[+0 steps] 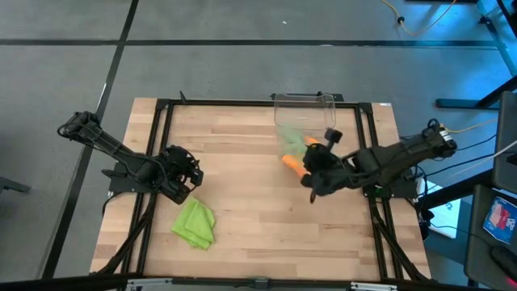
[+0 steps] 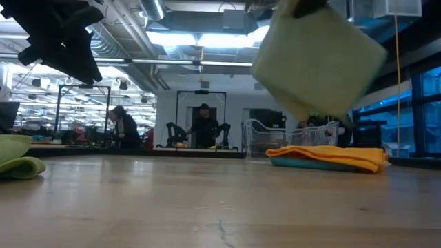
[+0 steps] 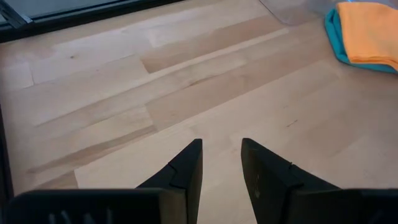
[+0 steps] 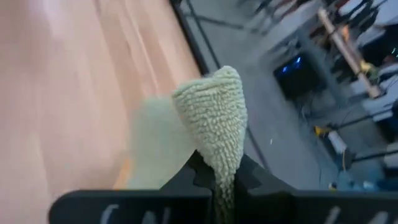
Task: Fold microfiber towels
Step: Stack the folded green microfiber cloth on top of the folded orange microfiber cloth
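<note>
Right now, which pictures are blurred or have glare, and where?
Right wrist view: the table and room behind are blurred, while the pale sage towel in the right gripper is sharp. Low view: that towel is soft, and the ceiling lights glare. Left wrist view: sharp.

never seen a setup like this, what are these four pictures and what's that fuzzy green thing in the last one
These are four cameras on one two-armed robot at a wooden table. One looks down from above, one sits at table height, and one rides on each wrist. The right gripper has its jaws shut on a pale sage green microfiber towel, lifted off the table. The left gripper waits with jaws apart, holding nothing. On the table lie a lime green towel, an orange towel on a teal towel, and a clear plastic bin.
</note>
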You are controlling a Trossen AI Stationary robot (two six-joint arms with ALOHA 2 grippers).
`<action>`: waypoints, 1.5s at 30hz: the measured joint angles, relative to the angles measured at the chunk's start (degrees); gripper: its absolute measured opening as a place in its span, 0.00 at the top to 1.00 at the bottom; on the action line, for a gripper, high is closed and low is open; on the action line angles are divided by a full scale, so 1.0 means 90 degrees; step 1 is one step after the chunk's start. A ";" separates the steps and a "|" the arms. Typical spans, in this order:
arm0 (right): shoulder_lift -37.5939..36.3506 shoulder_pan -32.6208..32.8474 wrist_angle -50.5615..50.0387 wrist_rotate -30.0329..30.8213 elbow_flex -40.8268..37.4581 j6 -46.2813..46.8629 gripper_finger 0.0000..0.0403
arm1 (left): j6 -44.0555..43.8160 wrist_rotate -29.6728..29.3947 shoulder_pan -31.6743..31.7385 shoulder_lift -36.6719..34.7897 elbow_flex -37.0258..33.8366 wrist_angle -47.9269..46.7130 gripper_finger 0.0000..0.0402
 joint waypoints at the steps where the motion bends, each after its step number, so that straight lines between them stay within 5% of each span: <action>1: -0.0005 0.0056 -0.0300 -0.0027 0.0000 0.0303 0.98 | 0.0000 -0.0001 -0.0002 0.0001 0.0000 -0.0001 0.74; 7: -0.0009 0.0265 -0.1911 -0.0548 -0.0107 0.2288 0.98 | 0.0000 -0.0022 -0.0001 0.0000 0.0000 -0.0009 0.74; 14: 0.0010 0.0586 -0.2185 -0.1601 -0.0175 0.2689 0.98 | 0.0000 -0.0075 0.0000 0.0002 0.0000 -0.0080 0.74; 27: -0.0072 0.0677 -0.2134 -0.1895 -0.0734 0.1938 0.98 | 0.0004 -0.0272 0.0000 0.0000 0.0000 -0.0082 0.74; 33: -0.0169 0.0176 -0.1263 -0.1367 -0.1723 0.1020 0.98 | 0.0002 -0.0274 -0.0002 0.0000 0.0000 -0.0081 0.74; 45: -0.0175 -0.1446 0.1071 -0.1522 -0.2555 -0.1793 0.96 | 0.0002 -0.0274 0.0000 0.0000 0.0000 -0.0082 0.74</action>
